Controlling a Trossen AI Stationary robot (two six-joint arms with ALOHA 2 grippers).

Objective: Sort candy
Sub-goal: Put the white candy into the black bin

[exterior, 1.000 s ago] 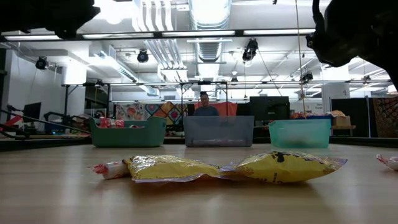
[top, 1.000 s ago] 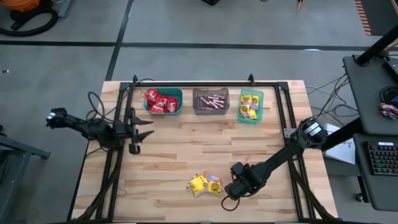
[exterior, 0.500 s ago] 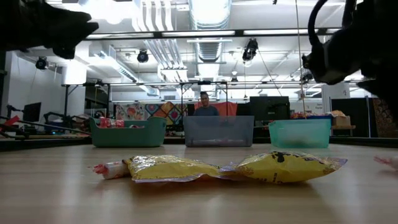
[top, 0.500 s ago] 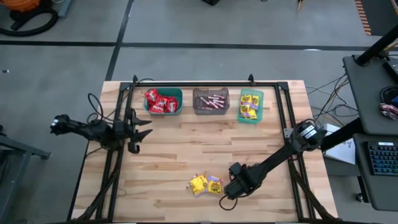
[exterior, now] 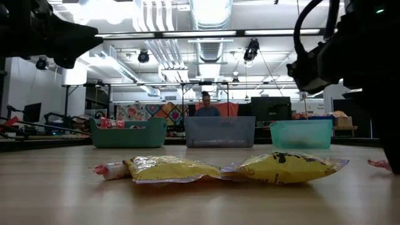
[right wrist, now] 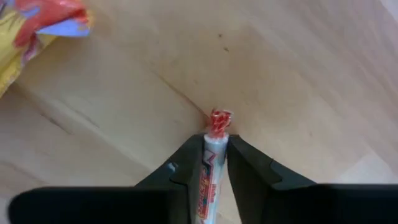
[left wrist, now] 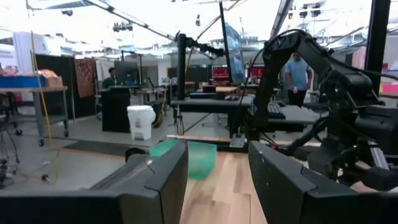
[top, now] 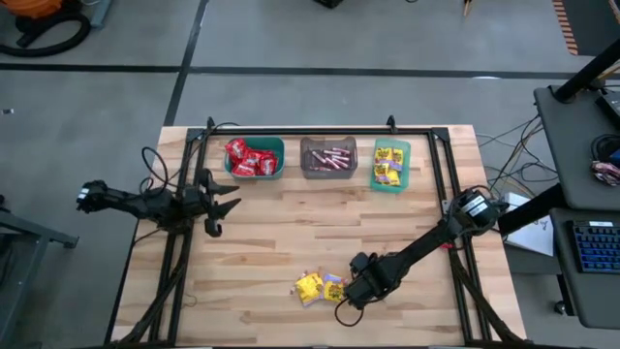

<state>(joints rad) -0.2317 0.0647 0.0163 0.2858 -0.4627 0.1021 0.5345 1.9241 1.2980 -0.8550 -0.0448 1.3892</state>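
Note:
Two yellow packets (top: 322,288) lie flat on the wood near the table's near edge, with a small wrapped sweet (exterior: 110,169) beside them in the low view. My right gripper (top: 347,297) sits just right of them, shut on a thin white stick candy (right wrist: 209,167) with a red twisted end. My left gripper (top: 225,201) hovers open over the table's left part, touching nothing. Along the far edge stand a teal bin (top: 278,145) of red packets, a grey bin (top: 327,171) of pinkish sticks and a green bin (top: 403,167) of yellow packets. My right gripper pinches the stick candy between its two fingers (right wrist: 245,160), which lie along the stick and point down at the table. The red twisted end (right wrist: 218,120) pokes out past the fingertips, close to the wood. Whether that end touches the table, I cannot tell.
A black frame (top: 320,132) runs round the table's far edge and down both sides. Bare wood (top: 320,218) lies between the bins and the yellow packets. A person (exterior: 205,107) sits in the room behind the bins.
My right gripper has moved toward the table's left, closer to the yellow packets, coming down onto the stick candy. The yellow packets have stayed where they were.

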